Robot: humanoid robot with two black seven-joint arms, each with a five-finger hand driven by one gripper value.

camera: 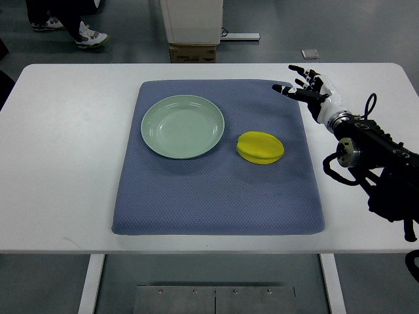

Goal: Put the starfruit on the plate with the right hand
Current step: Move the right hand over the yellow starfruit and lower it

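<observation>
View: a steep look down onto a white table [59, 163] from the robot's side.
Mat: a blue-grey cloth mat [216, 196] covers the middle of the table.
Plate: a pale green round plate [182, 126] sits on the mat at about 10 o'clock from the mat's centre, with nothing on it.
Starfruit: a yellow starfruit [260, 147] lies on the mat just beside the plate, at the plate's 4 o'clock, not touching it.
Right hand: the right hand [309, 88] hovers over the mat's far right corner, at about 1 o'clock from the starfruit and well apart from it. Its fingers are spread wide and hold nothing.
Right arm: the black arm [373, 150] enters from the right edge of the picture.
Background: a cardboard box [192, 52] stands on the floor beyond the table, and a person's shoes [90, 37] show at 11 o'clock.
</observation>
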